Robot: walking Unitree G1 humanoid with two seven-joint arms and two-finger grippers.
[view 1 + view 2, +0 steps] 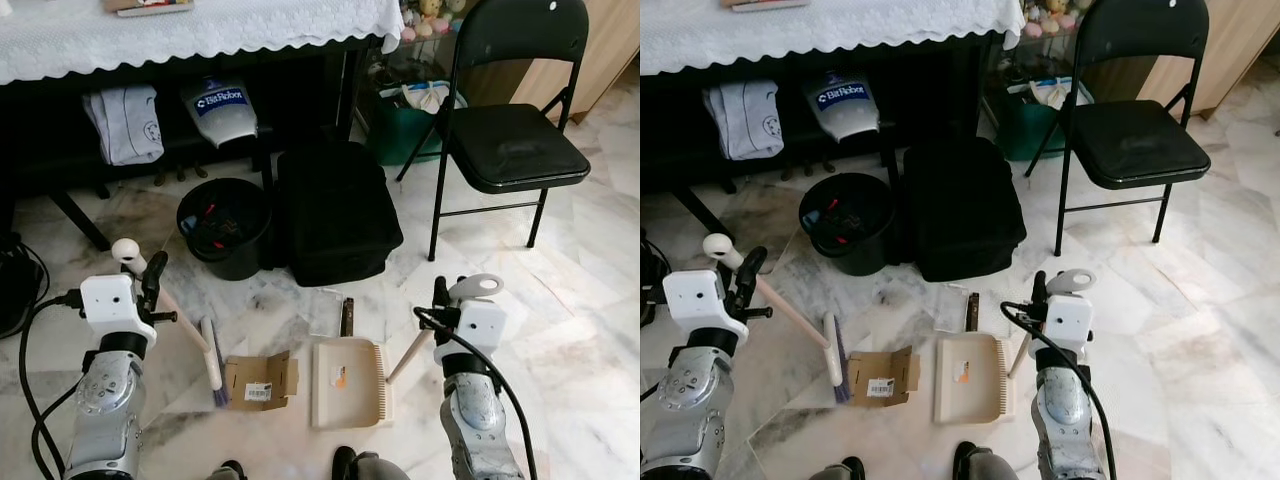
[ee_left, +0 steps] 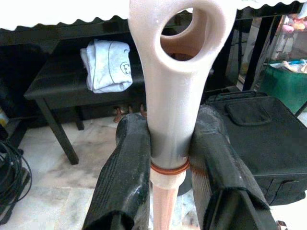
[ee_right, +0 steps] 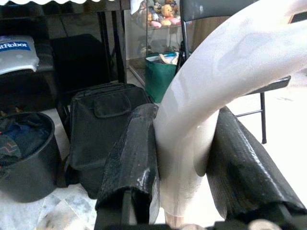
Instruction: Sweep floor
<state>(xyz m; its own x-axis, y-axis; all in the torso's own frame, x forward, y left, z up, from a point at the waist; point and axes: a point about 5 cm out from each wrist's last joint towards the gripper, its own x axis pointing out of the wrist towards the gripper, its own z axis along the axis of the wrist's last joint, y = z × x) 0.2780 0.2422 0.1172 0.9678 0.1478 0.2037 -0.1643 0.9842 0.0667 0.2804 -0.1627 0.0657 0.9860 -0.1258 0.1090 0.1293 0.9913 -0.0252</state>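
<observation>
- Holding the cream plastic handle of the long-handled broom (image 1: 168, 305), the left gripper (image 1: 150, 283) has its two black fingers (image 2: 125, 177) clamped on the shaft just below the looped hanging end.
- Running from that grip, the broom's long axis slants down and toward the robot's middle, ending in a narrow brush head (image 1: 212, 366) that rests on the white marble floor (image 1: 580, 300).
- Lying just beside the brush head, on its inner side, is a flattened brown cardboard scrap with a white label (image 1: 260, 380); this looks like the debris to be swept.
- Sitting on the floor next to the cardboard, farther toward the robot's right, is the cream plastic dustpan (image 1: 348, 382), its comb-edged side facing the right arm.
- Gripping the dustpan's curved handle (image 1: 412, 352), the right gripper (image 1: 441, 302) has its fingers (image 3: 132, 163) pressed tight on either side of the shaft just below the looped end.
- Judging from this layout, the coming move turns on one line: brush head, cardboard and dustpan lie side by side from left to right, so a stroke toward the right would push the scrap at the pan. The left arm is nearer the scrap.
- Standing beyond them are a black round bin (image 1: 226, 226), a black fabric bag (image 1: 335, 210) and a black folding chair (image 1: 510, 140), under and beside a counter draped in a white lace cloth (image 1: 200, 30).
</observation>
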